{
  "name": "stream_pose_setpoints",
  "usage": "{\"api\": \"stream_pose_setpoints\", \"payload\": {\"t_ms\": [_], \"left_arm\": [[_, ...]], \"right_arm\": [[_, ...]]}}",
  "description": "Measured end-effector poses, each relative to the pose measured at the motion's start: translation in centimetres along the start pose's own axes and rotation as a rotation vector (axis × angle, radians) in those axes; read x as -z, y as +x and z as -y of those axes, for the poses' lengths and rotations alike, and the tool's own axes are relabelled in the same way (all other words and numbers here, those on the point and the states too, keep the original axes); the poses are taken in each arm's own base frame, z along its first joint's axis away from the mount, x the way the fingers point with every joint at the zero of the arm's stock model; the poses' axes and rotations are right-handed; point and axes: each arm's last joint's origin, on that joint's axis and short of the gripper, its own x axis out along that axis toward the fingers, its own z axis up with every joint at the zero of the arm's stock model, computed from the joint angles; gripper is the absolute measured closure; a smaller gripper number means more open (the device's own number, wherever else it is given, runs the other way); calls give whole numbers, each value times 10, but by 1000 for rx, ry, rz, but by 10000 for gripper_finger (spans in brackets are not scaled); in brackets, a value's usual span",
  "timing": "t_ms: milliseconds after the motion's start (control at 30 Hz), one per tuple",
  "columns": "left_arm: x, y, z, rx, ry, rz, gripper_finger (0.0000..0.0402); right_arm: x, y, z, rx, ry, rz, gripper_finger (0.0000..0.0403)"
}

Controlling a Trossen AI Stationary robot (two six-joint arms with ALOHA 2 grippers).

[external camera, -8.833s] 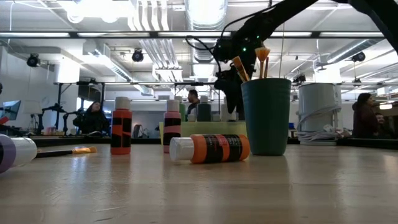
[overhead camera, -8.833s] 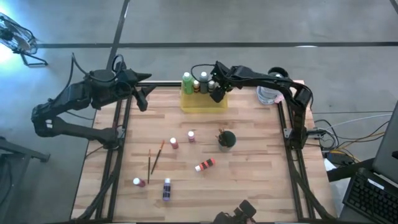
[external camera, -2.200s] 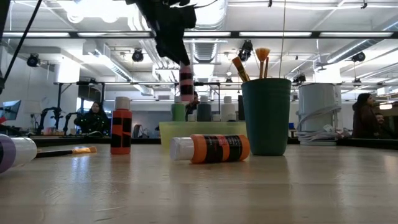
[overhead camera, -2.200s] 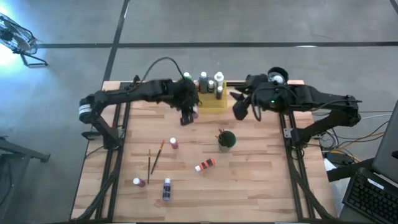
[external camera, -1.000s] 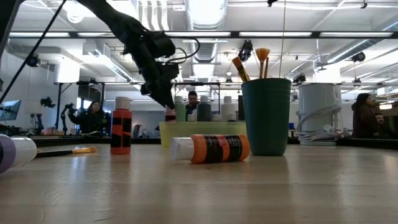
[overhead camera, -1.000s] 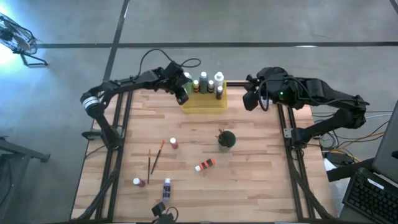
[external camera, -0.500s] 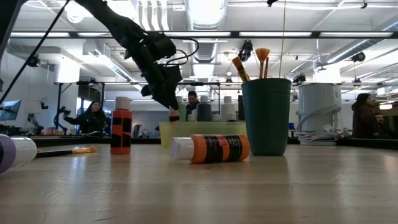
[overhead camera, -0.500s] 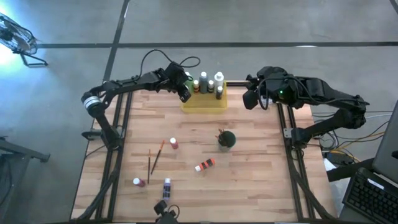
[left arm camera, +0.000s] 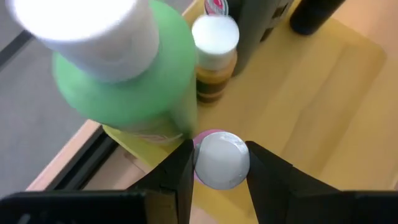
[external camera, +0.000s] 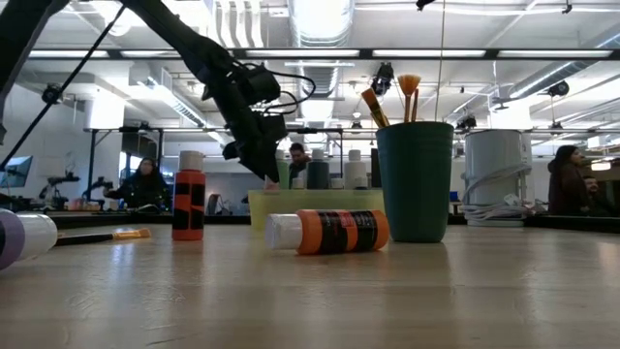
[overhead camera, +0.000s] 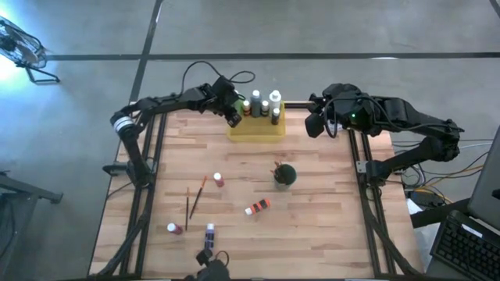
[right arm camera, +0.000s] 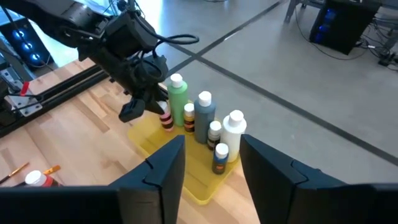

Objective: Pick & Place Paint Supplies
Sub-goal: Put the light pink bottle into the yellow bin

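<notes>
The left gripper [overhead camera: 232, 119] is at the left end of the yellow tray [overhead camera: 262, 131], clamped on a small pink bottle with a white cap [left arm camera: 216, 159]; in the left wrist view the two fingers press on either side of the cap, with the big green bottle [left arm camera: 134, 81] just beside it and a small amber bottle [left arm camera: 213, 59] behind; a second ago the same gripper hung slightly further out over the table edge, and it has since eased in toward the tray with the bottle lower between the others; the right wrist view shows the pink bottle [right arm camera: 165, 116] standing upright at the tray's corner, next to the green bottle; the right gripper [overhead camera: 316, 125] waits off the tray's right end in the same place as a second ago, its jaws apart and empty; on the table an orange bottle [overhead camera: 257, 207], a red bottle [overhead camera: 219, 180], two paintbrushes [overhead camera: 193, 198], a purple bottle [overhead camera: 209, 236] and the dark green cup [overhead camera: 285, 175] lie unchanged.
</notes>
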Motion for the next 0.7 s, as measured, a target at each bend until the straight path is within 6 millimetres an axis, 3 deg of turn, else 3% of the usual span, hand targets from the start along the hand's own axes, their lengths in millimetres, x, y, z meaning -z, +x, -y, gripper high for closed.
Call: {"api": "stream_pose_setpoints", "payload": {"t_ms": [500,700], "left_arm": [[1,5,0,8,4,-36,280],[4,6,0,12,6,-54,208]], "right_arm": [[0,0,0,-2,-4,-1,274],[0,0,0,-3,-4,-2,282]]}}
